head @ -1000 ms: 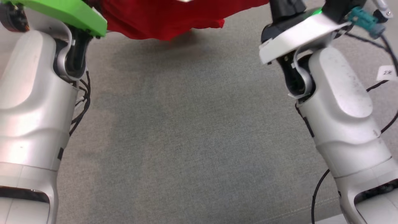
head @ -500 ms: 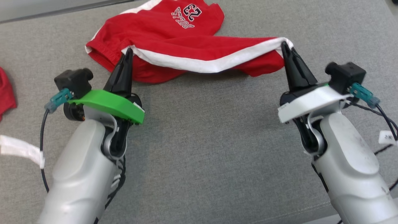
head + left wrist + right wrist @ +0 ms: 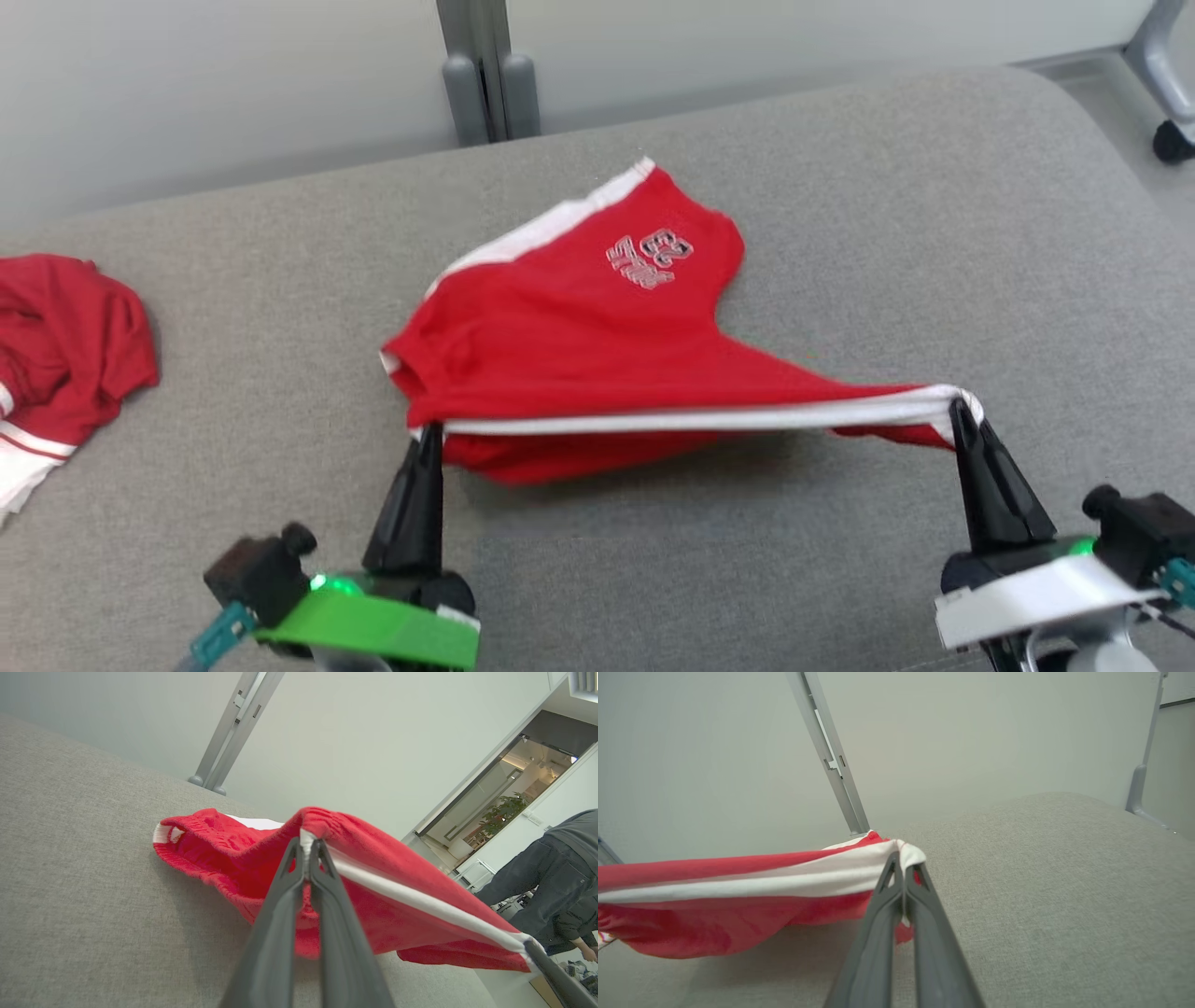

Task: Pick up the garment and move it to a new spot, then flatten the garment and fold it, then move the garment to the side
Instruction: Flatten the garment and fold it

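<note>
At the left edge a second red cloth [image 3: 65, 327] lies bunched on the grey surface [image 3: 840, 233]. Lower left, the left claw [image 3: 429, 437] is pinched tight on the white-striped edge of the shorts [image 3: 579, 345]. They sit mid-frame, that edge lifted and taut, running left to right, while the printed leg lies on the surface pointing to the upper middle. Lower right, the right claw [image 3: 960, 408] is clamped on the edge's other end.

Garment [image 3: 579, 355]: red knitted cloth, matt, finely ribbed; edged in white cloth trim.
Surface [image 3: 934, 233]: covered in grey woven fabric, matt, coarse-grained.
Left gripper [image 3: 431, 434], right gripper [image 3: 957, 409]: formed in dark plastic, smooth, matt.
Post [image 3: 485, 75]: grey metal, smooth.
</note>
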### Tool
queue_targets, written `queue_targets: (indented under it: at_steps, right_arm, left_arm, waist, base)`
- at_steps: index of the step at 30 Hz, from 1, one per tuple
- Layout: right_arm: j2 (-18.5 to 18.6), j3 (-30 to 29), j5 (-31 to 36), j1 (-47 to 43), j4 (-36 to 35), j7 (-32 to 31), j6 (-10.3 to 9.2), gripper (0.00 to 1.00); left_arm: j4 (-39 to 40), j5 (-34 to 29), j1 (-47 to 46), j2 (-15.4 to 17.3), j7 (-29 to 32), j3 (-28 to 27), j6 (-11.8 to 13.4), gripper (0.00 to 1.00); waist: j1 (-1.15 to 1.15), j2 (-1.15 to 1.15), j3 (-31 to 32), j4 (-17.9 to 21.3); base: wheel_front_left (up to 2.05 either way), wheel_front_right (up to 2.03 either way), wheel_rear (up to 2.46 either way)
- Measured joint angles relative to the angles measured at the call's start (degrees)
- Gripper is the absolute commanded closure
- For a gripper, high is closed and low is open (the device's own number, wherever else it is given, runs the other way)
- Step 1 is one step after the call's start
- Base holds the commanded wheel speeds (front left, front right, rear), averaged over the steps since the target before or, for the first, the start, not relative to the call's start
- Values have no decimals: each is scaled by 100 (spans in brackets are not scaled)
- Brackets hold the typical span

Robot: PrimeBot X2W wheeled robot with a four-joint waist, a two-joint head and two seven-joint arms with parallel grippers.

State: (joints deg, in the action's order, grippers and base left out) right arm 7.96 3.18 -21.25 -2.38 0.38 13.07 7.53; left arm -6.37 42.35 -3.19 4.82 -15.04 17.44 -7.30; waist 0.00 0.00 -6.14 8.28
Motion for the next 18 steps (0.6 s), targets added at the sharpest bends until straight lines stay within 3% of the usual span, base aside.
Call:
queue_targets:
  at_steps: [9,14,18]
  right_arm:
    - [-196,-385,352,-1152,-1695,-756,0,100]
    - [-176,-428,571,-1141,-1553,-1006,0,100]
    - [-81,-446,616,-688,-865,-1009,1,100]
  left_arm:
    - [1132,-155,1308,-78,42,172,187,100]
    - [1054,63,1389,-114,213,283,332,100]
    - [572,385,1363,-170,374,343,600,100]
  waist:
    - [0,0,681,-147]
    - [0,0,713,-340]
    - [0,0,616,-485]
  base:
    - [0,0,0]
    - [0,0,0]
    - [0,0,0]
